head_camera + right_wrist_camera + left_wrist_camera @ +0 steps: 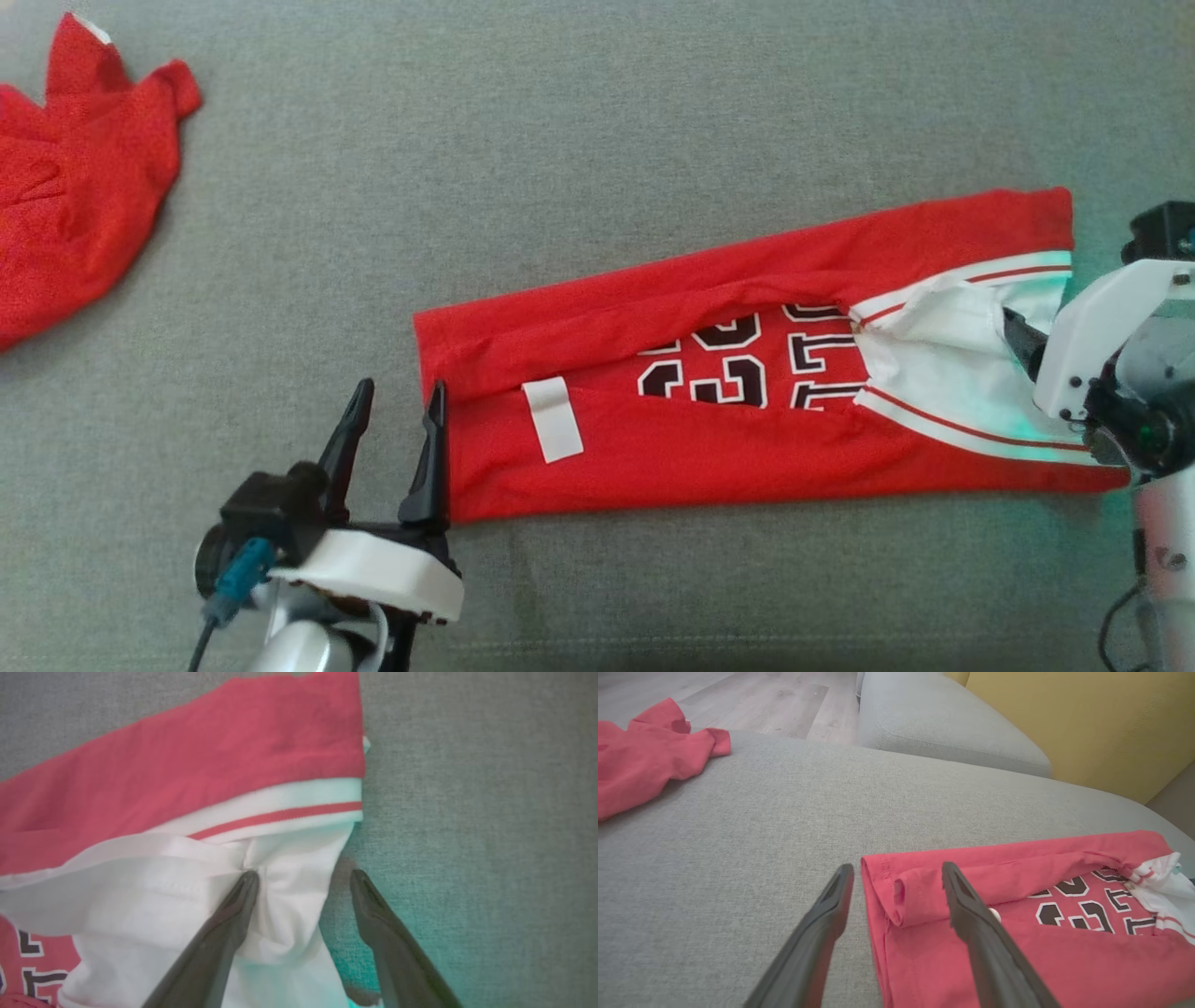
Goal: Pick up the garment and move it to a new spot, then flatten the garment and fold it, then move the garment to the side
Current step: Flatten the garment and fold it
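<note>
The garment (pixel 747 448) is a red jersey with black-and-white numbers and a white striped collar end, folded into a long strip on the grey cushion (pixel 597 149). My left gripper (pixel 400 387) stands open at its left end. In the left wrist view the left gripper (pixel 897 870) straddles the garment's (pixel 1064 961) folded edge, one finger over fabric, the other over cushion. My right gripper (pixel 1022 345) is at the white collar end. In the right wrist view the right gripper (pixel 303 873) is open, one finger on the garment's white cloth (pixel 154 891), the other over bare cushion.
A second red garment (pixel 75 187) lies crumpled at the far left of the cushion, also the red garment (pixel 640 760) in the left wrist view. Beyond are a grey sofa arm (pixel 948 723), a yellow panel (pixel 1087 728) and wooden floor (pixel 761 695).
</note>
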